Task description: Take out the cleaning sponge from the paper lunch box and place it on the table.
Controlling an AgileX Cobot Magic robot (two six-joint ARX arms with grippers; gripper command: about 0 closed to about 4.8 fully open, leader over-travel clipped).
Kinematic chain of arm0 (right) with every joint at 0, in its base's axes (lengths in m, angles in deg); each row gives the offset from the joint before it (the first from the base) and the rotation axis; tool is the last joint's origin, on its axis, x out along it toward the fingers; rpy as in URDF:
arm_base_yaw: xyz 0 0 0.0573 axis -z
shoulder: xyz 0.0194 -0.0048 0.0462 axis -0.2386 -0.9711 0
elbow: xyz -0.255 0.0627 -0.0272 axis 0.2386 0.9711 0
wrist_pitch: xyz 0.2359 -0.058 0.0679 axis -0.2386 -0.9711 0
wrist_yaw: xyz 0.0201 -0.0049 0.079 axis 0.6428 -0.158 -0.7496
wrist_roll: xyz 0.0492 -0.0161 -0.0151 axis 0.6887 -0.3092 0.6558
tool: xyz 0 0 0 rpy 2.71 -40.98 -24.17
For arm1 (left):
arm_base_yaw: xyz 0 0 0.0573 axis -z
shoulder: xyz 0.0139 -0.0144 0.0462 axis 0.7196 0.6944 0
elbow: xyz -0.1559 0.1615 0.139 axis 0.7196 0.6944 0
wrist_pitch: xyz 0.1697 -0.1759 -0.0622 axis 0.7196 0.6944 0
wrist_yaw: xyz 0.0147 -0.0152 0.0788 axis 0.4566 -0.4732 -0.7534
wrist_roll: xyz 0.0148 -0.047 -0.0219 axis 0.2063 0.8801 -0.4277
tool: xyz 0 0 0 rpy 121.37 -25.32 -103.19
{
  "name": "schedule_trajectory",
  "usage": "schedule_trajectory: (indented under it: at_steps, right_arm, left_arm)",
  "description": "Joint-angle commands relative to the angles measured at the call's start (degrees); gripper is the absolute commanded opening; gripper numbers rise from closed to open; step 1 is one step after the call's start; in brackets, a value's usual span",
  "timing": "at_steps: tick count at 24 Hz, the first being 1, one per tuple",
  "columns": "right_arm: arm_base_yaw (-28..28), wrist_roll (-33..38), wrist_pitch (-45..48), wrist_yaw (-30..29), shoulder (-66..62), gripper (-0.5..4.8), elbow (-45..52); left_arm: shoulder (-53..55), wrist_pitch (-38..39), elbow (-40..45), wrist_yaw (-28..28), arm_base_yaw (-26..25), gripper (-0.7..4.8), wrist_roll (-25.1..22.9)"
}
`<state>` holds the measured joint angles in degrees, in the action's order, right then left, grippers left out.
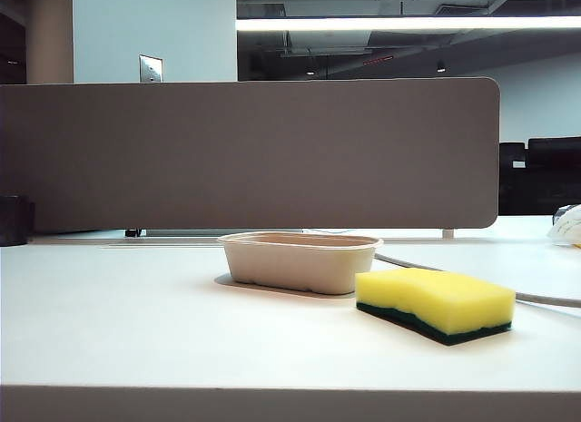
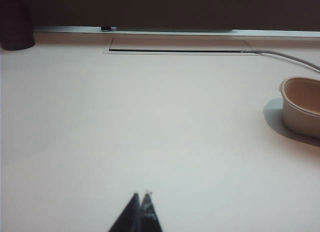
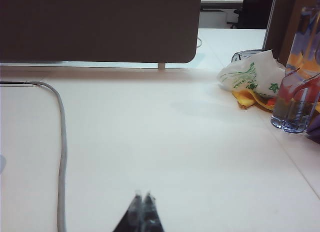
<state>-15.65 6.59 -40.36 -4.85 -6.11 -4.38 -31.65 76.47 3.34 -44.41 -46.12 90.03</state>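
The cleaning sponge (image 1: 436,302), yellow with a dark green underside, lies flat on the white table (image 1: 136,322) just right of the paper lunch box (image 1: 300,260), a beige tray that looks empty. The left wrist view catches one end of the lunch box (image 2: 302,106) far from my left gripper (image 2: 141,195), which is shut with nothing in it, above bare table. My right gripper (image 3: 142,195) is also shut and empty, over bare table; neither sponge nor box shows in its view. Neither gripper appears in the exterior view.
A grey-brown partition panel (image 1: 245,154) stands along the table's back. A grey cable (image 3: 62,142) runs across the table behind the sponge. A dark cup (image 2: 16,27) sits far left. At the right are a plastic bag (image 3: 250,75) and a glass (image 3: 295,105).
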Motion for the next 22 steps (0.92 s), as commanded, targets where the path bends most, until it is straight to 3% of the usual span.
schedule_trajectory:
  at_steps: [1, 17, 22]
  right_arm:
    - [-0.02, -0.11, 0.98, -0.13, -0.02, -0.08, -0.24]
    - [-0.02, -0.11, 0.98, -0.11, -0.02, -0.08, -0.24]
    - [-0.02, -0.11, 0.98, -0.13, -0.02, -0.08, -0.24]
  left_arm:
    - [0.02, -0.52, -0.04, 0.20, -0.04, -0.05, -0.07]
    - [0.02, -0.50, -0.04, 0.15, -0.04, -0.05, -0.04]
    - [0.02, -0.68, -0.07, -3.45, -0.04, -0.05, 0.00]
